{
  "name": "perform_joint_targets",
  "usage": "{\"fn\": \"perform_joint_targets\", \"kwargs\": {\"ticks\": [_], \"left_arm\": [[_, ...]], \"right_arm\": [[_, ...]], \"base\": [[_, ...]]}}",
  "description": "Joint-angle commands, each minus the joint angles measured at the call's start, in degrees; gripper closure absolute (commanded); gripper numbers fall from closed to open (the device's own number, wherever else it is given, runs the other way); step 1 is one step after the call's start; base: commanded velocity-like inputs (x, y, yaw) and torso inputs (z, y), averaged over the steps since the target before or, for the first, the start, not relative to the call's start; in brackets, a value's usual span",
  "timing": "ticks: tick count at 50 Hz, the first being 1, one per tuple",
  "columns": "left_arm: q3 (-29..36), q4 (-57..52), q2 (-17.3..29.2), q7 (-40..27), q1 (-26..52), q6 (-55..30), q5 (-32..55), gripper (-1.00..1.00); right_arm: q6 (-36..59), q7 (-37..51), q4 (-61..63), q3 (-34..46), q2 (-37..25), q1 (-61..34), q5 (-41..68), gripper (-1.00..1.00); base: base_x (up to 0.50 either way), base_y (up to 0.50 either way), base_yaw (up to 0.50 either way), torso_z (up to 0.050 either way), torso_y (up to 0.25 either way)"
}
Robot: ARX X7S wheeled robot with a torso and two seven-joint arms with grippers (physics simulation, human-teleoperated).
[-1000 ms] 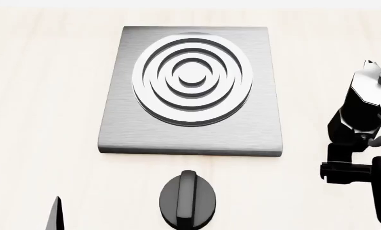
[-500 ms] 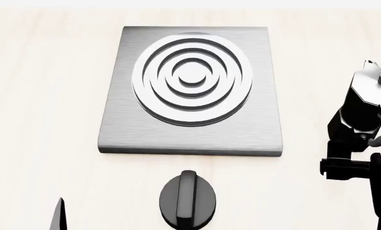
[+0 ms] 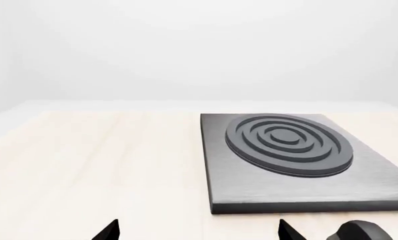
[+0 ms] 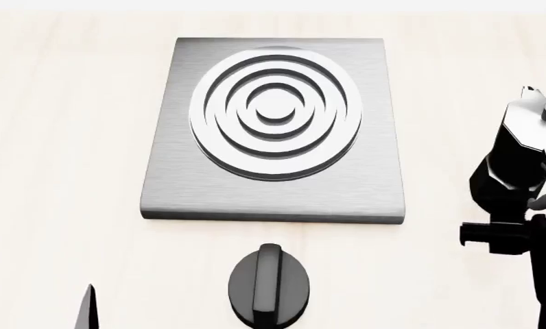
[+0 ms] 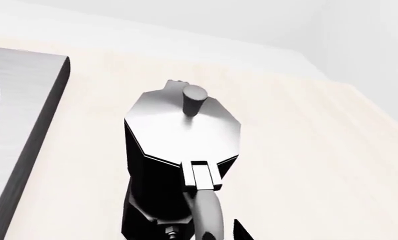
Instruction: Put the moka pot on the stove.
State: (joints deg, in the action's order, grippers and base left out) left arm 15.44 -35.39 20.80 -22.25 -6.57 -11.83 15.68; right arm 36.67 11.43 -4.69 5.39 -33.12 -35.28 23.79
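Observation:
The moka pot [image 4: 518, 147] stands upright on the wooden counter, to the right of the stove [image 4: 163, 185] and apart from it. In the right wrist view the moka pot [image 5: 179, 145] fills the centre with its silver lid, knob and handle [image 5: 209, 217]. My right gripper [image 5: 199, 232] is low at that handle. Both fingertips show, one on each side of the handle. My left gripper [image 3: 197, 232] is open with nothing in it, near the counter's front left, short of the stove [image 3: 379, 192].
A round black dial knob [image 4: 269, 284] sits in front of the stove's near edge and shows at the edge of the left wrist view [image 3: 359, 232]. Bare light wood counter [image 4: 62, 137] surrounds the stove. My right arm [image 4: 497, 240] crowds the right edge.
My right gripper has edged a little forward toward the pot. The left fingertips have shifted slightly into the head view. Pot and stove have not moved.

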Motion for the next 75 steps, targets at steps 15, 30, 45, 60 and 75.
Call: {"fn": "perform_joint_targets", "kwargs": {"ticks": [15,30,45,60,75], "left_arm": [[-1.06,0.39,-0.94,1.55,-0.03,1.86,-0.29,-1.0],[-1.05,-0.44,-0.53,1.11,-0.19,1.57,-0.05,-1.0],[-1.33,-1.08,-0.16,0.76,-0.23,1.57,0.57,-1.0],[-1.39,-1.43,0.16,0.47,-0.3,1.67,0.93,-1.0],[-2.25,-2.66,0.77,0.21,-0.38,1.33,2.57,-1.0]], "right_arm": [[-0.56,-2.17,-0.69,-0.4,1.45,-1.13,-0.98,1.0],[1.94,-2.06,2.4,0.2,0.87,-2.42,-0.39,1.0],[4.43,-1.98,4.89,0.75,0.51,-4.61,0.29,1.0],[6.53,-1.77,6.69,0.67,0.19,-6.03,1.14,1.0],[10.27,-1.94,6.07,4.12,1.66,-13.83,0.64,1.0]], "base": [[0.0,0.0,0.0,0.0,0.0],[0.0,0.0,0.0,0.0,0.0],[0.0,0.0,0.0,0.0,0.0],[0.0,0.0,0.0,0.0,0.0],[0.0,0.0,0.0,0.0,0.001]]}}
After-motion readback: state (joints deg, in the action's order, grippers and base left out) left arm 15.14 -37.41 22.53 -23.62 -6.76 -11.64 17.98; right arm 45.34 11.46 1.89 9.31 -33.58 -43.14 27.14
